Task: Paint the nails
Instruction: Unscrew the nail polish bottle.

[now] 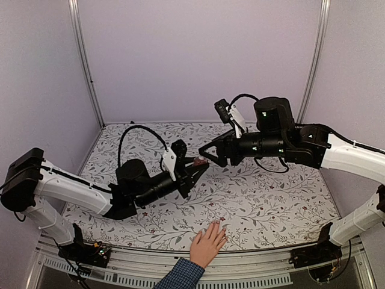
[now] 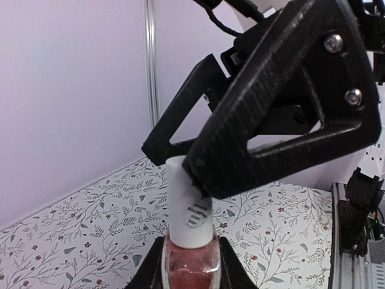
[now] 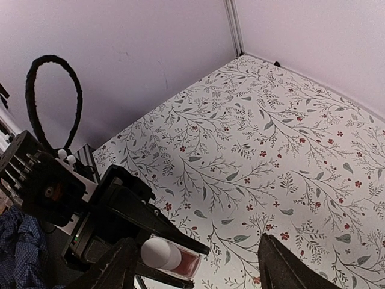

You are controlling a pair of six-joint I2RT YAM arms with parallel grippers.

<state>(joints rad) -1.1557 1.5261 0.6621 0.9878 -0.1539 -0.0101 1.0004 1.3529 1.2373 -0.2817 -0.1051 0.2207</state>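
A light-skinned hand (image 1: 207,245) with a blue checked cuff (image 1: 180,274) lies flat at the table's near edge, fingers pointing away. Its nails (image 1: 217,227) are too small to make out. My left gripper (image 1: 196,165) is shut on a small pink polish bottle (image 2: 192,264), held above the mat with its white cap (image 2: 189,211) pointing at the right arm. My right gripper (image 3: 200,272) is open. One of its fingers (image 2: 271,120) is right against the cap and the other is well to the side. The bottle (image 3: 187,264) shows low in the right wrist view.
The floral mat (image 1: 264,198) covers the table. Plain walls with metal corner posts (image 1: 88,66) close in the back and sides. A black cable loop (image 1: 141,133) rises from the left arm. A rail (image 1: 252,274) runs along the near edge.
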